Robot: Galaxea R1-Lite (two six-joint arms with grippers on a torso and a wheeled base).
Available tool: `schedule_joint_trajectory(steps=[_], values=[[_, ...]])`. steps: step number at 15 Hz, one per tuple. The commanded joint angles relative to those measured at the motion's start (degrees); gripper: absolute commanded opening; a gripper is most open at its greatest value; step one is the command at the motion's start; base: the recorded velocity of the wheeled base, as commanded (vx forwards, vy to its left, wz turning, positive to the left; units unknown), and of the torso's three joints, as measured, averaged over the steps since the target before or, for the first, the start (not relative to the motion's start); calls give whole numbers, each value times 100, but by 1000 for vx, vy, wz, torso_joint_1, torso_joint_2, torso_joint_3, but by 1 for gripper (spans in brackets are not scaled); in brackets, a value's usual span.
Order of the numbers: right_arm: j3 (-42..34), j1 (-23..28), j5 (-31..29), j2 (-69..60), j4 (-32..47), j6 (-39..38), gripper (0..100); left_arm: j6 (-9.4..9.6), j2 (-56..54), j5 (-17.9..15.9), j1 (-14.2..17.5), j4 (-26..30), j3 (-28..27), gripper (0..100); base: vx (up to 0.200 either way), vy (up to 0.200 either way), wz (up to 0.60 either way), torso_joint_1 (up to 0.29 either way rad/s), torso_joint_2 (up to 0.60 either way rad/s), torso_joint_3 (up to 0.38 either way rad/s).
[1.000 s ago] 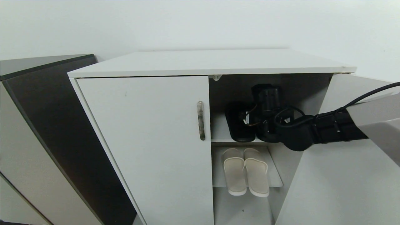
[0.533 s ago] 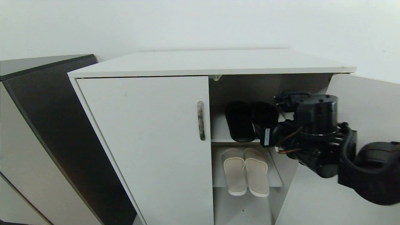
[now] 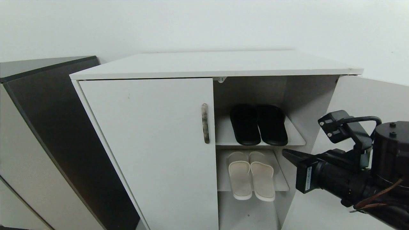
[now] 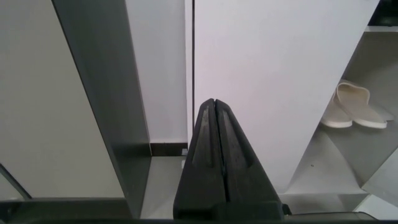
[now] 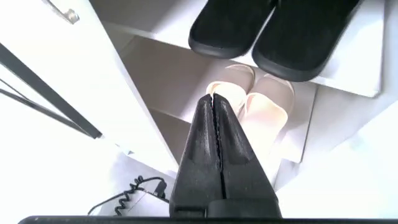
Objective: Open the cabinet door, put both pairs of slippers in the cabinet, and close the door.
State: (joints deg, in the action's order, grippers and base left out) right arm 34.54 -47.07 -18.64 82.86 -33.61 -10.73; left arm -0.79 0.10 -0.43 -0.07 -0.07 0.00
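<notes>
The white cabinet (image 3: pixel 211 64) has its right door (image 3: pixel 367 95) swung open and its left door (image 3: pixel 143 143) closed, with a metal handle (image 3: pixel 205 123). A black pair of slippers (image 3: pixel 258 124) lies on the upper shelf. A beige pair of slippers (image 3: pixel 251 175) lies on the shelf below. My right gripper (image 3: pixel 287 155) is shut and empty, just outside the opening at the right, level with the lower shelf. Its wrist view shows the right gripper (image 5: pixel 212 102) below the black slippers (image 5: pixel 273 25), over the beige slippers (image 5: pixel 261 106). My left gripper (image 4: pixel 214 109) is shut, low before the closed door.
A dark-sided cabinet (image 3: pixel 48 95) stands close to the left of the white one. A coiled black cable (image 5: pixel 134 190) lies on the floor in front. The open right door stands out beside my right arm. The cabinet's bottom compartment (image 3: pixel 247 210) holds nothing.
My right arm has drawn back out of the upper shelf, moving right. The black slippers stay on the shelf, side by side, now in plain sight.
</notes>
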Motion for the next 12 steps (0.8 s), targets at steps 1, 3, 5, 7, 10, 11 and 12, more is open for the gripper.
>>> schedule_joint_trajectory(steps=[1,3,5,7,10,11,12], values=[[-105,-66,132,-51,4,1,0,0,-1,-10,-1,-1,0,0,0,0,0,0,0,0],[-114,-66,220,11,4,1,0,0,-1,-1,-1,-1,0,0,0,0,0,0,0,0],[-114,-66,220,81,-5,-17,0,0,-1,-1,-1,-1,0,0,-100,0,0,1,1,1],[-114,-66,220,90,-5,-17,0,0,-1,-1,-1,-1,0,0,-200,0,0,5,5,7],[-123,-57,220,143,-5,-26,0,-9,-1,-1,-1,-1,0,0,-200,0,0,1,-2,10],[-123,-57,220,169,-5,-26,0,-9,-1,-1,-1,-1,0,0,-200,0,0,7,2,2],[-123,-39,220,196,-5,-26,0,-9,-1,-1,-1,-1,0,0,-200,0,0,2,2,-2]])
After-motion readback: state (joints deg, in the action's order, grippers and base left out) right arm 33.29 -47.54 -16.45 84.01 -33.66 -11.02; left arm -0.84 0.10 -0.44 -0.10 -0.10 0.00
